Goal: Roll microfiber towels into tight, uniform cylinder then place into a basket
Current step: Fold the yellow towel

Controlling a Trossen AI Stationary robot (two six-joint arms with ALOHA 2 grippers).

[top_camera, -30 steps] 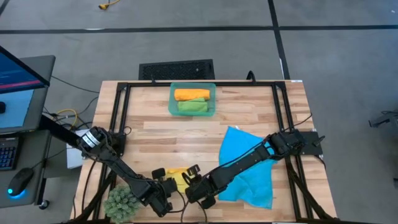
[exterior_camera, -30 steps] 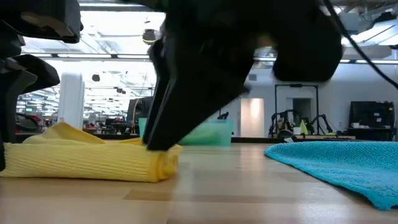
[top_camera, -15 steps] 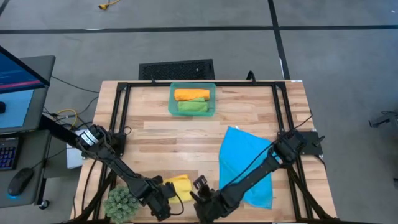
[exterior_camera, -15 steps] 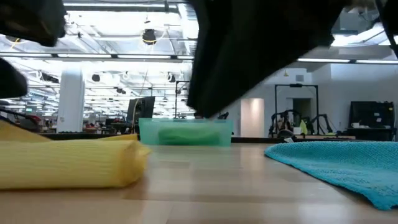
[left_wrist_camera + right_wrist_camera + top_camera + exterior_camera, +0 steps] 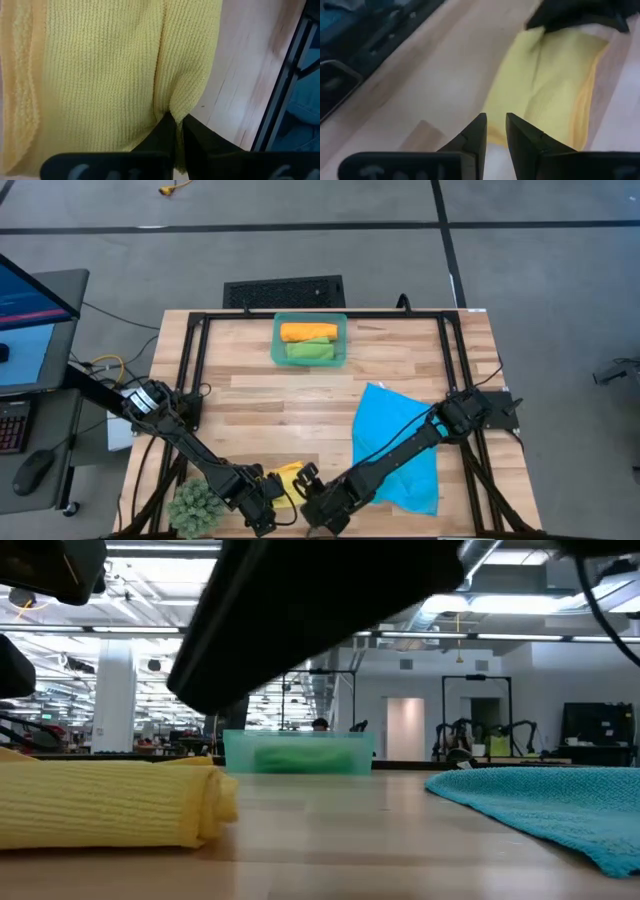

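While the left gripper (image 5: 270, 492) sits at the table's (image 5: 300, 395) near edge with its fingers (image 5: 167, 131) clenched on a fold of the yellow towel (image 5: 288, 480), the right gripper (image 5: 308, 492) hovers just beside that towel's other end, its two fingers (image 5: 476, 137) a narrow gap apart and grasping nothing. Seen from the low view, the yellow towel (image 5: 110, 802) lies as a loose roll on the wood, its end curled. A spiky green plant ball (image 5: 196, 505) sits at the near left corner, next to the left arm. Farther in on the right side, the bright blue towel (image 5: 395, 442) lies spread flat and unrolled, partly under the right arm. At the far edge stands the basket (image 5: 310, 321), holding the rolled orange towel (image 5: 307, 332) and, just beside it on the nearer side, the rolled green towel (image 5: 309, 351).
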